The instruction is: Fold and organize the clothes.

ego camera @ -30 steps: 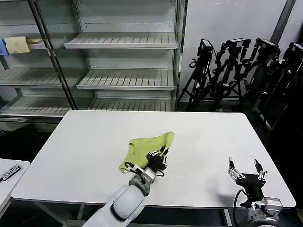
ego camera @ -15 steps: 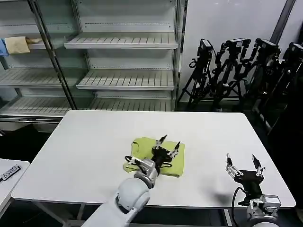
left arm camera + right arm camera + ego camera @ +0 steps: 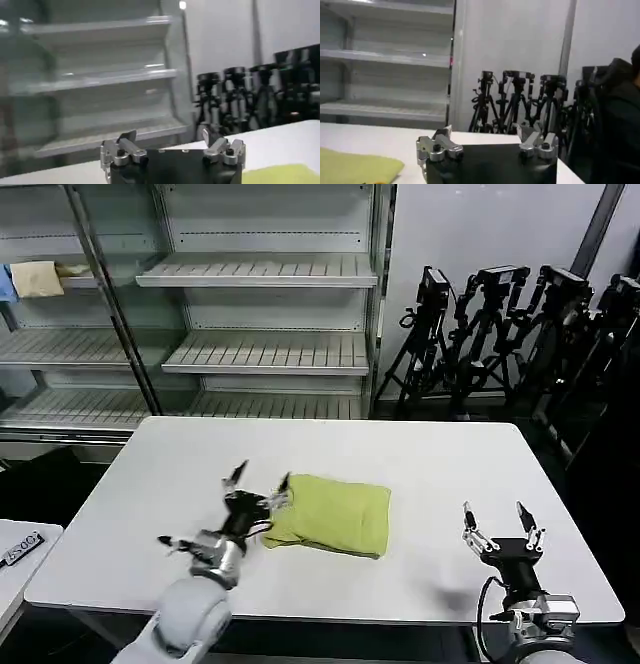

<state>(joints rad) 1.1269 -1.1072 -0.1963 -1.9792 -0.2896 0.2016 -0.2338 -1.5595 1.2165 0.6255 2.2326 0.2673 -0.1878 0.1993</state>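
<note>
I have the lime shirt [image 3: 335, 514] lying folded into a compact rectangle near the middle of the white worktop [image 3: 450, 464], its near edge thick with layers and one corner bunched on the side toward my left arm. My left claw [image 3: 258, 482] hangs released, fingers spread and holding nothing, high and to the side of that bunched corner of the shirt. My right claw [image 3: 497, 524] also stands spread and empty, well apart from the shirt, close to the worktop's near edge on the right.

The risk I see is at that bunched corner. The left claw is well above the fabric, but a low sideways sweep could snag a layer and drag the fold open. The soft cloth would not resist, and the stack looks loose rather than pressed. A careless reach by the right arm across the worktop could likewise push the far side of the shirt out of square.

The head view gives me the whole layout: shirt, both claws, and the bare shelving [image 3: 260, 274] beyond the shirt. The left wrist view shows the spread fingers [image 3: 125, 145] close up, with a sliver of yellow-green cloth [image 3: 280, 175] at its edge. The right wrist view catches the shirt as a flat yellow-green patch [image 3: 355, 167] and a row of black tripods [image 3: 520, 100] behind the worktop.
</note>
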